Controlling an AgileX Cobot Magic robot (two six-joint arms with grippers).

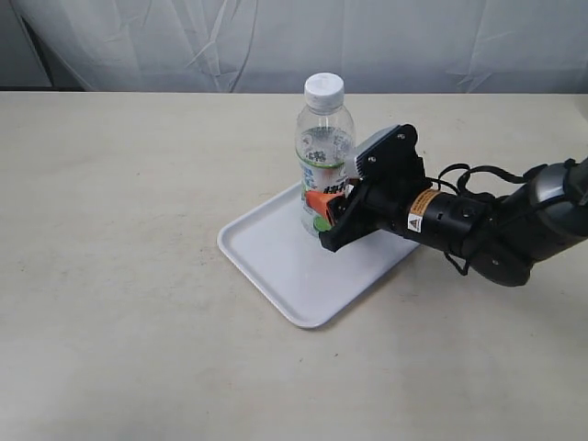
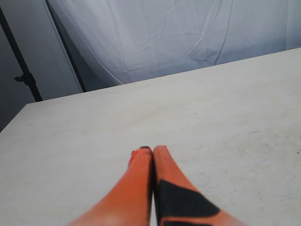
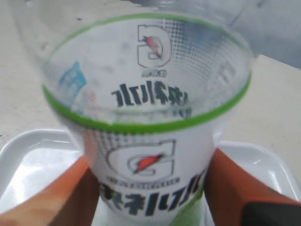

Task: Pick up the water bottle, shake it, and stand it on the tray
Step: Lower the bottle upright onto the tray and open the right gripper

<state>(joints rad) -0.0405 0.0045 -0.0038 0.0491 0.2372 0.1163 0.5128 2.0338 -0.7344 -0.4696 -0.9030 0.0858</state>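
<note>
The water bottle [image 1: 323,147], clear with a white cap and a white-and-green label, stands upright on the far part of the white tray [image 1: 276,266]. My right gripper [image 1: 323,213] reaches in from the right and is shut on the bottle's lower half. In the right wrist view the orange fingers [image 3: 70,188] press against both sides of the labelled bottle [image 3: 150,94], with the tray [image 3: 28,155] beneath. My left gripper [image 2: 151,149] is shut on nothing over bare table; it is out of the exterior view.
The tray lies diagonally near the middle of the beige table [image 1: 119,230]. A white cloth backdrop [image 1: 294,37] hangs behind the table's far edge. The black right arm [image 1: 487,225] lies low over the table to the right of the tray.
</note>
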